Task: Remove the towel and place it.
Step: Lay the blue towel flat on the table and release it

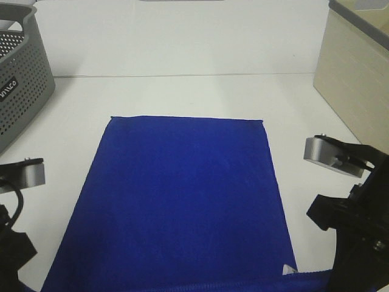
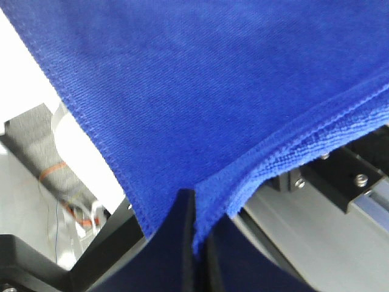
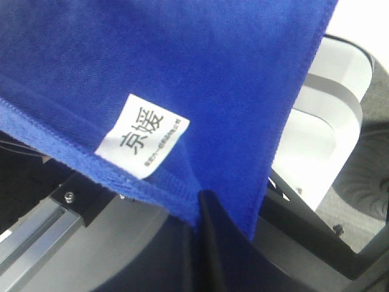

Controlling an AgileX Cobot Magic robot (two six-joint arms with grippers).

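Blue towel [image 1: 182, 201] is lying spread on the white bench [image 1: 182, 91], left claw [image 2: 194, 210] and right claw [image 3: 197, 210] each pinching a near corner, right one beside the white tag [image 3: 143, 145], and it's looking soft, light and floppy, so corners seem the best grip.

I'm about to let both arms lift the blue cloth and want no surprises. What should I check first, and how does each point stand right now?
1. Left gripper shut on a near corner of the deep blue rectangular cloth towel: ok.
2. Right gripper shut on the other near corner, beside the small white tag: ok.
3. Rest of the towel lies flat, unfolded, on the white table: ok.
4. Nothing rests on the towel: ok.
5. Where to place it, grey perforated plastic basket or beige box: cannot tell.
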